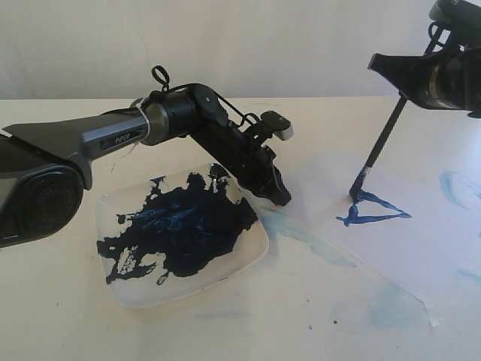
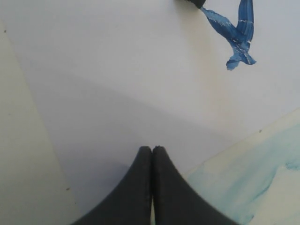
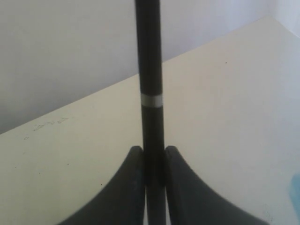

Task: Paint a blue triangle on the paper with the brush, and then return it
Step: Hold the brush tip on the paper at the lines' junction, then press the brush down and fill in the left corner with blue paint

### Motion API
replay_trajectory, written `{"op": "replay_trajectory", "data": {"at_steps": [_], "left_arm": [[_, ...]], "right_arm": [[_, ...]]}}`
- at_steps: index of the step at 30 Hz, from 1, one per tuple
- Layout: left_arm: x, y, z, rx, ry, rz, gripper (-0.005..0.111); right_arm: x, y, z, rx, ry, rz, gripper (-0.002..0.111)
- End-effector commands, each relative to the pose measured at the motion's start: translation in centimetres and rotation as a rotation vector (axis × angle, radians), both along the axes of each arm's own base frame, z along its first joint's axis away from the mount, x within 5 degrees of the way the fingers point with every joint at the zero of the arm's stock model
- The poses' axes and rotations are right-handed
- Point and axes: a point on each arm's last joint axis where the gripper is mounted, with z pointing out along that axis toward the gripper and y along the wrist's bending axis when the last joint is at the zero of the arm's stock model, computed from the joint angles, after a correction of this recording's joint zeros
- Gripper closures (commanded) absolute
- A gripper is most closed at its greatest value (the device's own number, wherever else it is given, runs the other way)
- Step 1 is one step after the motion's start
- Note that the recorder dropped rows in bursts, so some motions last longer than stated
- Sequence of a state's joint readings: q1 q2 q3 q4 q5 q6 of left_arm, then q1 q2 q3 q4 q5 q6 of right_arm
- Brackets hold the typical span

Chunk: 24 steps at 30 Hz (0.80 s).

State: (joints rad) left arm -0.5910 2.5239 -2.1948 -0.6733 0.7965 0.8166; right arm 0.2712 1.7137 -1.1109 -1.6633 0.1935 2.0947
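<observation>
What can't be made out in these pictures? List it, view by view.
- Right wrist view: the bristles of the brush, cut off by the bottom edge.
- Left wrist view: part of the blue triangle, cut off by the top edge.
- Exterior view: the far rim of the plate, hidden behind the left arm.

Paint-smeared plate (image 1: 124,203), seemingly glass, cream table (image 1: 68,301)
</observation>
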Motion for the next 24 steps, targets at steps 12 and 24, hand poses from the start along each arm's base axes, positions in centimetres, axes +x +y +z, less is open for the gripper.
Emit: {"op": "replay_trajectory", "data": {"at_steps": [12,24], "left_arm": [[-0.27,0.08,0.06,0.004,0.028,-0.018,0.107],[-0.27,0.08,0.06,0.004,0.028,-0.018,0.107]], "right_arm": [[-0.45,0.28,-0.33,0.009,0.019,0.041,0.108],[-0.83,0.52,-0.97,0.022,0.046,0.073,0.108]]}}
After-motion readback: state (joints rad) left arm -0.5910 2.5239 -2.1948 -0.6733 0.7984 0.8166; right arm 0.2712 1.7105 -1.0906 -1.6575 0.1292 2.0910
